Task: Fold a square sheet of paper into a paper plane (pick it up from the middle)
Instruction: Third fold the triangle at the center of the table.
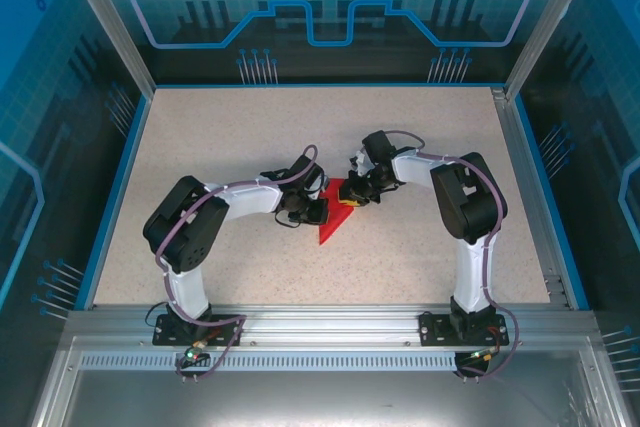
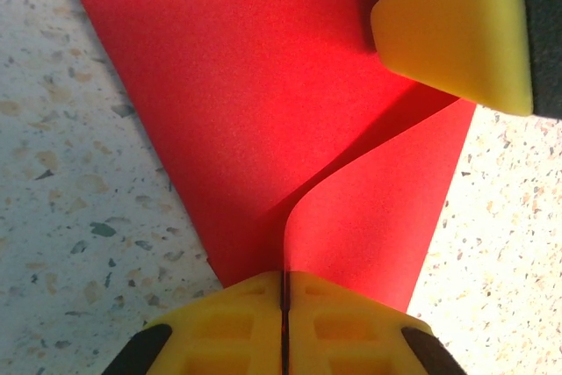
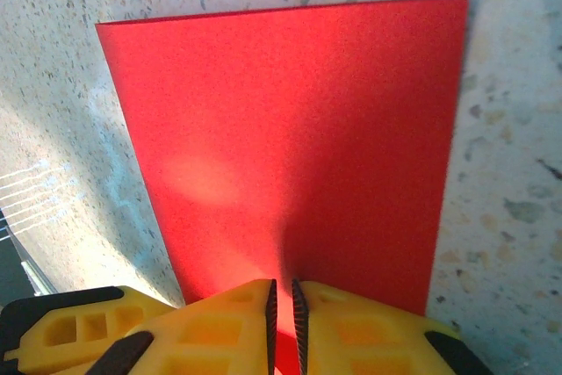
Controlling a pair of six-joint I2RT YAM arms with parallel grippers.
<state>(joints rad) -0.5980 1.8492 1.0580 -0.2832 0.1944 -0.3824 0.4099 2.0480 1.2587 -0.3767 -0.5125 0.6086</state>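
Observation:
The square sheet of paper [image 1: 333, 223] is bright red and lies mid-table between both grippers. In the left wrist view the sheet of paper [image 2: 263, 85] curls up into a raised fold, and my left gripper [image 2: 284, 280] is shut on that fold. One yellow finger [image 2: 457, 28] of the right gripper rests on the sheet's far part. In the right wrist view the paper [image 3: 290, 111] shows as a flat rectangle, and my right gripper [image 3: 283, 292] is part open and does not hold it yet. From above, the left gripper [image 1: 312, 209] and right gripper [image 1: 360, 194] meet over the paper. A paper plane is out of view.
The speckled table [image 1: 250, 137] is bounded by blue side walls and a metal rail [image 1: 320, 322] at the near edge, where both arm bases are bolted. A yellow part of the left gripper [image 3: 61, 331] sits close beside the right jaws.

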